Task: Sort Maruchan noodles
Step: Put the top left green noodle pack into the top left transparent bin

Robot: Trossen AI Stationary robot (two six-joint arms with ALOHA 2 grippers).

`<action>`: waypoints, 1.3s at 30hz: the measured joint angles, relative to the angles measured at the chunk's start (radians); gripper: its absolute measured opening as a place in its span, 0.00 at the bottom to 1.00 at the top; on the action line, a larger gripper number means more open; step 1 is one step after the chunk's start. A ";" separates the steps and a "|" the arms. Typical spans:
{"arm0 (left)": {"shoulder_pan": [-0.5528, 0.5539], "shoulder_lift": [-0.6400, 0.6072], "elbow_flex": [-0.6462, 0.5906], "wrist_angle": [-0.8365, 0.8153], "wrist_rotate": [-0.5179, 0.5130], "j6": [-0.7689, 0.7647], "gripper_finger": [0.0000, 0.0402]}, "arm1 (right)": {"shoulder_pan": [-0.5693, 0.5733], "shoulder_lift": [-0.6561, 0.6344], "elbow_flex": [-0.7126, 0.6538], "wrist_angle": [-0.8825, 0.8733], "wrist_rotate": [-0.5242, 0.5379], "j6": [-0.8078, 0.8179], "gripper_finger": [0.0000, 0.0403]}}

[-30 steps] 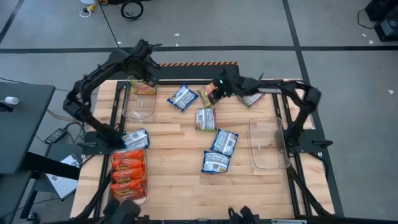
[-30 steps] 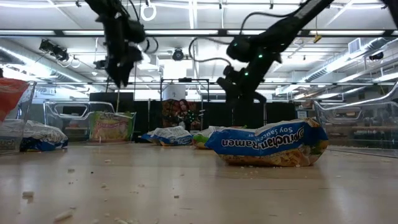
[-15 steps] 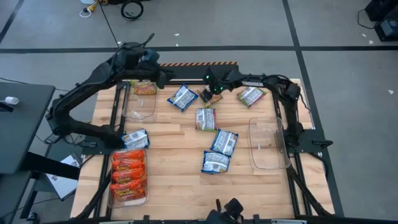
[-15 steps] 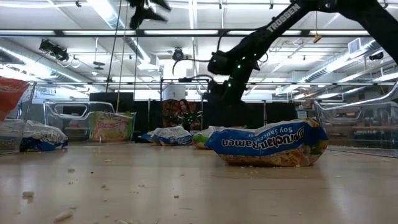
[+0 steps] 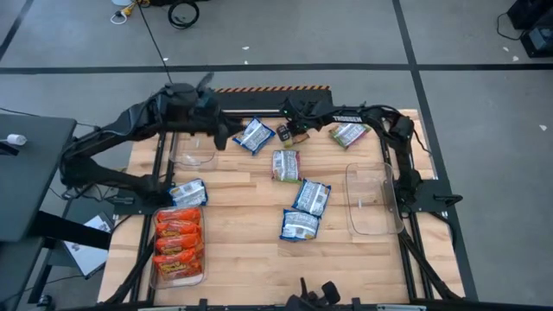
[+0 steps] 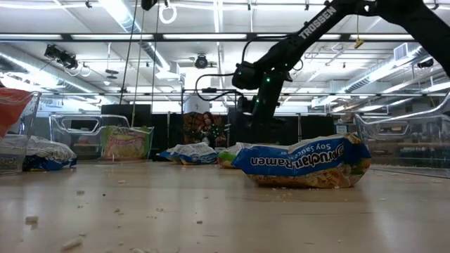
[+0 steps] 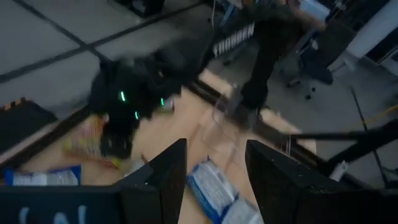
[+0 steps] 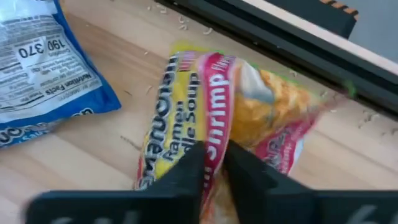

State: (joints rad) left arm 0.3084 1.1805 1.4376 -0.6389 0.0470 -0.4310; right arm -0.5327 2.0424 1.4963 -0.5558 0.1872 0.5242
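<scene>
Table [image 5: 251,259]: I see wood planks, crumbs, scattered packets.
Right gripper [image 8: 214,163]: upper centre, pinching shrimp packet [image 8: 249,106].
Left gripper [image 7: 214,165]: raised, fingers apart, empty.

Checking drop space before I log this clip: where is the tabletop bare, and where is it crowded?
Bare wood runs along the near edge of the table, between the bin of orange packets and the empty clear bin. A smaller patch lies between the blue packet at the left edge and the central blue packets. The far edge is crowded: both arms, the right gripper closed on the shrimp packet.
</scene>
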 joint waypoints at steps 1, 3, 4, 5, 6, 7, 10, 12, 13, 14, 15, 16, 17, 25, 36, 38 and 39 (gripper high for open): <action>-0.015 0.000 0.000 -0.035 -0.012 -0.024 0.42 | 0.000 -0.005 0.000 -0.004 -0.001 0.008 0.09; -0.036 -0.007 -0.001 -0.144 -0.047 -0.069 0.42 | 0.005 -0.028 -0.003 -0.016 0.000 0.021 0.03; -0.049 -0.014 -0.011 -0.190 -0.075 -0.084 0.42 | 0.012 -0.049 -0.003 -0.020 0.000 0.023 0.03; -0.063 -0.028 -0.028 -0.216 -0.103 -0.095 0.42 | 0.020 -0.071 -0.003 -0.016 0.003 0.023 0.04; -0.074 -0.047 -0.055 -0.228 -0.133 -0.114 0.42 | 0.031 -0.099 -0.002 -0.011 0.015 0.023 0.05; -0.081 -0.067 -0.092 -0.225 -0.155 -0.138 0.42 | 0.046 -0.125 -0.002 -0.009 0.031 0.018 0.05; -0.081 -0.139 -0.239 -0.096 -0.155 -0.214 0.42 | 0.107 -0.204 -0.002 -0.011 0.090 -0.007 0.03; -0.074 -0.181 -0.357 0.048 -0.130 -0.258 0.42 | 0.155 -0.261 -0.002 0.010 0.126 -0.030 0.02; -0.070 -0.192 -0.415 0.133 -0.111 -0.271 0.43 | 0.180 -0.289 -0.002 0.028 0.146 -0.038 0.02; -0.069 -0.202 -0.471 0.228 -0.088 -0.289 0.44 | 0.204 -0.318 -0.002 0.044 0.159 -0.044 0.02; -0.069 -0.206 -0.526 0.317 -0.070 -0.305 0.45 | 0.229 -0.343 -0.002 0.059 0.169 -0.047 0.03; -0.068 -0.207 -0.574 0.408 -0.059 -0.322 0.47 | 0.254 -0.365 -0.002 0.074 0.180 -0.048 0.03; -0.065 -0.206 -0.618 0.509 -0.054 -0.335 0.49 | 0.277 -0.386 -0.002 0.088 0.187 -0.049 0.03; -0.023 -0.097 -0.795 1.175 -0.133 -0.345 0.68 | 0.406 -0.475 -0.001 0.222 0.282 -0.090 0.02; -0.015 0.104 -0.797 1.444 -0.159 -0.318 0.71 | 0.436 -0.466 -0.002 0.294 0.284 -0.110 0.02; -0.015 0.114 -0.796 1.498 -0.155 -0.291 0.71 | 0.438 -0.466 -0.002 0.291 0.283 -0.107 0.02; -0.015 0.116 -0.796 1.512 -0.150 -0.283 0.70 | 0.439 -0.466 -0.002 0.293 0.280 -0.105 0.02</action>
State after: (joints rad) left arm 0.2935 1.2960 0.6415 0.8727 -0.1034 -0.7138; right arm -0.0942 1.5768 1.4944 -0.2628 0.4671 0.4192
